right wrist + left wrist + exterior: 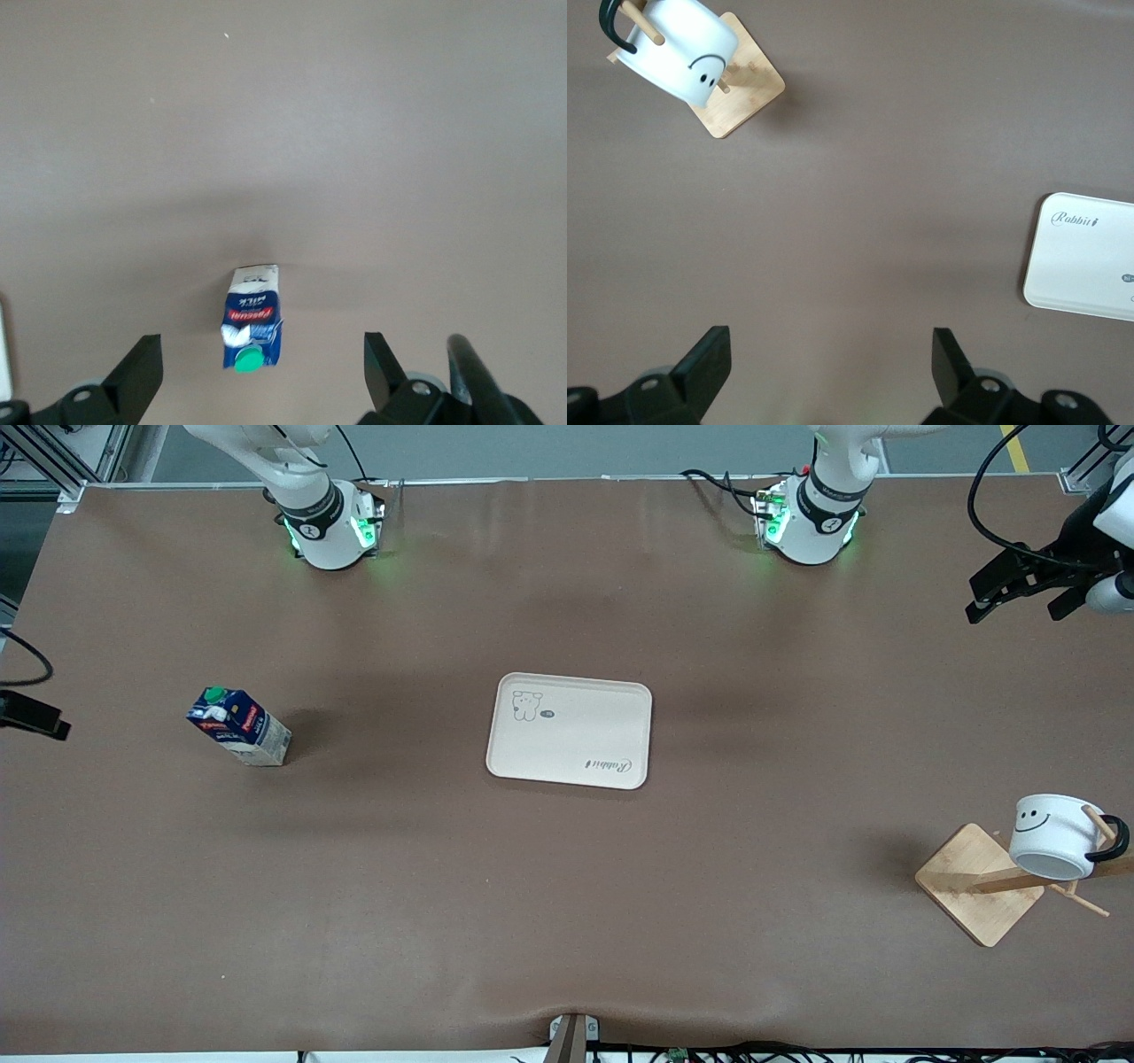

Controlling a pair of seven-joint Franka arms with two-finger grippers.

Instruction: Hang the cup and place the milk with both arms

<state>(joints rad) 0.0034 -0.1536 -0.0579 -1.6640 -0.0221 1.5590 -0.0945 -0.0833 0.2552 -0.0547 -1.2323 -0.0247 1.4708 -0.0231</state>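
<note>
The cup (pixel 1054 834), white with a black smiley face, hangs tilted by its black handle on a peg of the wooden rack (pixel 979 886) at the left arm's end of the table; it also shows in the left wrist view (pixel 687 49). The milk (pixel 237 726), a dark blue carton with a green cap, stands on the table at the right arm's end. My left gripper (pixel 1019 609) hangs open and empty over bare table (pixel 830 334), apart from the rack. My right gripper (pixel 263 341) is open, high above the milk (pixel 252 319), holding nothing.
A cream tray (pixel 570 731) with a small bear print lies at the table's middle, and its corner shows in the left wrist view (pixel 1085 257). The rack's square wooden base (pixel 744 88) sits near the table's edge. Brown table stretches between milk, tray and rack.
</note>
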